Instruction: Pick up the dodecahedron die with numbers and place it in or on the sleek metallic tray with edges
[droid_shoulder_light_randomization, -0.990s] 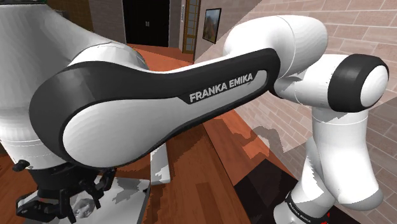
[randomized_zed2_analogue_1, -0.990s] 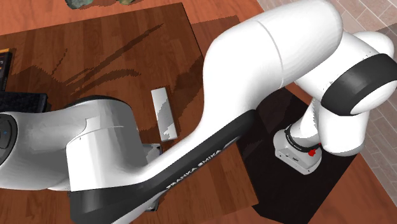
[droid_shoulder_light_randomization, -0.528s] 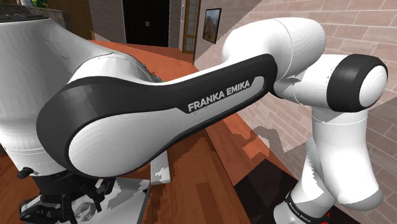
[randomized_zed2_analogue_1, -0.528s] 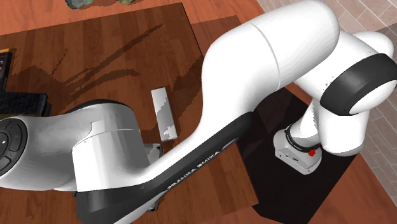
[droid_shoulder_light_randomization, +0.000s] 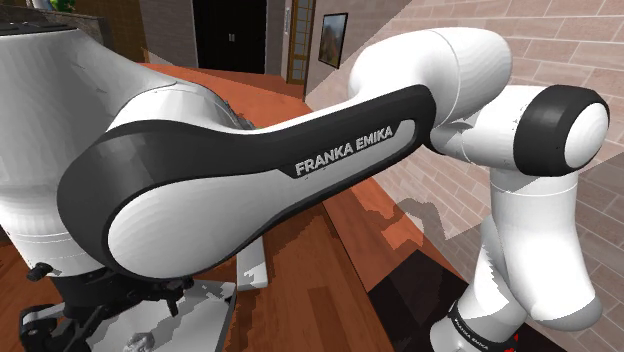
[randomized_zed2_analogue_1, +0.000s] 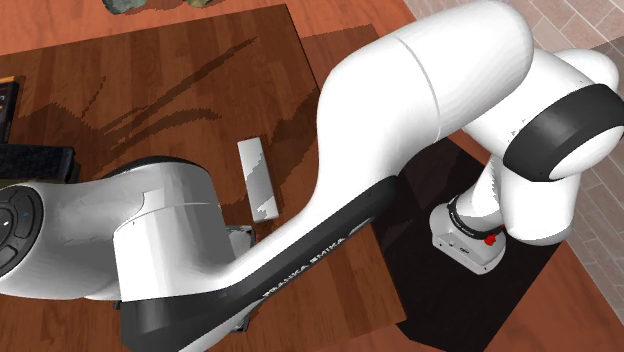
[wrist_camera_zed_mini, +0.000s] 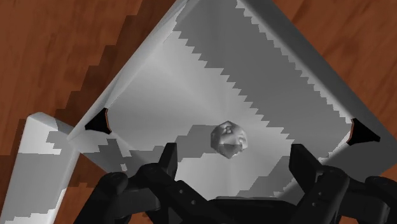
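**Item 1: die** (wrist_camera_zed_mini: 229, 140). A small, many-faced solid drawn in pale grey, its flat facets catching light and shade. Faint marks show on the faces, but they cannot be read as numbers. It is seen against the inner floor of the tray, near the tray's middle. It lies between the 2 fingers and touches neither.

**Item 2: tray** (wrist_camera_zed_mini: 254, 63). Grey with a brushed metallic sheen and a low raised rim on every side. Jagged bands of shadow cross its floor. It rests on the desk.

**Item 3: pincer** (wrist_camera_zed_mini: 233, 153). All black, with 2 fingers (wrist_camera_zed_mini: 169, 159) standing well apart. It is released and grasps nothing, and it hangs directly above the tray.

**Item 4: desk** (wrist_camera_zed_mini: 63, 51). Reddish-brown wood grain, darker where the arm's shadow falls in the second exterior view.

**Item 5: flat block** (randomized_zed2_analogue_1: 258, 180). A white-grey narrow slab lying on the desk just beside 1 corner of the tray.

**Item 6: arm** (droid_shoulder_light_randomization: 300, 170). White shells with dark joints, lettered FRANKA EMIKA, bent low over the desk.
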